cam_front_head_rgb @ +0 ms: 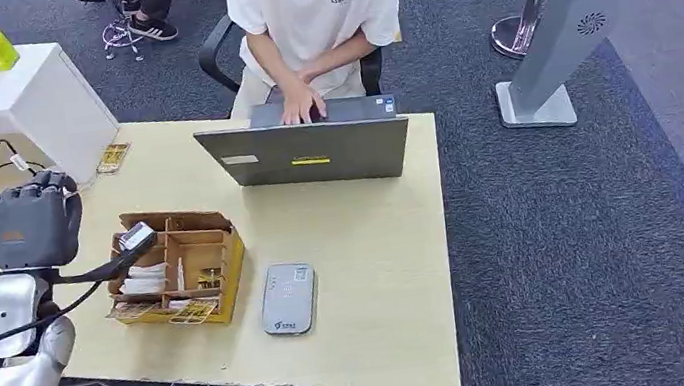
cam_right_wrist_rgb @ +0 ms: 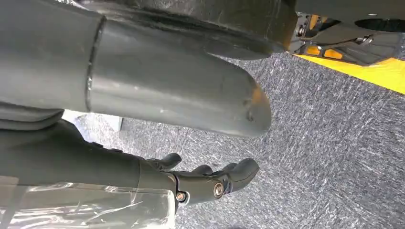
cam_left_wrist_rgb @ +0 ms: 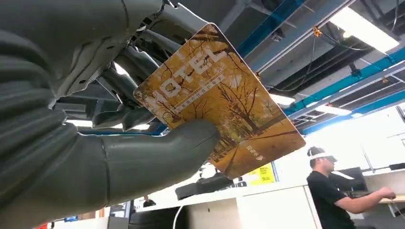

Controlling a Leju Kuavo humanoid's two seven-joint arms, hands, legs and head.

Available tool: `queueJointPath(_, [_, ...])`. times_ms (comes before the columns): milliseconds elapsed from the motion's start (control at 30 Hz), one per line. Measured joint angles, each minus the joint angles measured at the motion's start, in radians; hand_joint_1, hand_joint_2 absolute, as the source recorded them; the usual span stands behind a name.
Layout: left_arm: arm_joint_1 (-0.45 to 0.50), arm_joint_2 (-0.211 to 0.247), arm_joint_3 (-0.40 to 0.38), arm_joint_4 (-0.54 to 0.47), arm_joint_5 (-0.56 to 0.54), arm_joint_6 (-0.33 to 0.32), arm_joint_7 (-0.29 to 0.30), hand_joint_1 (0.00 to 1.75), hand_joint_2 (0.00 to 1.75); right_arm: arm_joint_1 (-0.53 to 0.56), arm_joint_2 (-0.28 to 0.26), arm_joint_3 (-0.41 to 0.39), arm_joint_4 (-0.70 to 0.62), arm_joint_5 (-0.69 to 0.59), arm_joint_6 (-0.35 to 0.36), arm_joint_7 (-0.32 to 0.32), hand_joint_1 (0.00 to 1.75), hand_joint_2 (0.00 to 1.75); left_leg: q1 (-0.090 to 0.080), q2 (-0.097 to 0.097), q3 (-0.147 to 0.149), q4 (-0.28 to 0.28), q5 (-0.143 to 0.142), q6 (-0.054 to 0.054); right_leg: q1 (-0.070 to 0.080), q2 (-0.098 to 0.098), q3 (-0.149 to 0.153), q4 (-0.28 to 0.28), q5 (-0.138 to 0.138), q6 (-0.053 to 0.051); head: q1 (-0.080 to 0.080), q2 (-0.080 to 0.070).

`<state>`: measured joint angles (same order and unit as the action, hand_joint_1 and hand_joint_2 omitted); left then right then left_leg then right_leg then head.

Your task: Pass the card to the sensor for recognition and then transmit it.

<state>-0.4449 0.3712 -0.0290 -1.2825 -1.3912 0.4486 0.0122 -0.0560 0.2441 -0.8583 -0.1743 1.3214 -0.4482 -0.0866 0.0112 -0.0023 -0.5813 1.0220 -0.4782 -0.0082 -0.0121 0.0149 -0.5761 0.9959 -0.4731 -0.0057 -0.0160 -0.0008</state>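
We note a pale wood bench (cam_front_head_rgb: 380, 278) on grey carpet (cam_front_head_rgb: 577, 241). Left hand (cam_left_wrist_rgb: 143, 143) fingers clamp the card (cam_left_wrist_rgb: 224, 100), raised off the bench. Right hand (cam_right_wrist_rgb: 200, 183) fingers apart. Sensor (cam_front_head_rgb: 289, 299) near the front edge.

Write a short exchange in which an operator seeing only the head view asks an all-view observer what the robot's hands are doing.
Operator: The left hand is raised, its back toward me. Is it holding a card?
Observer: Yes, the left wrist view shows its thumb pinning a yellow tree-printed card against the fingers.
Operator: And the right hand?
Observer: The right hand hangs over grey carpet, fingers apart, holding nothing.
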Motion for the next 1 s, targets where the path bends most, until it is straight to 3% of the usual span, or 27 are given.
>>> queueJointPath(1000, [0.001,-0.007,-0.008,0.0,0.002,0.0,0.0,1.75,1.75,0.001,0.0,0.0,0.0,0.0,0.0,0.0,0.0,0.0,0.0,0.0,0.0,0.0,0.0,0.0,0.0,0.0,0.0,0.0,0.0,0.0,0.0,0.0])
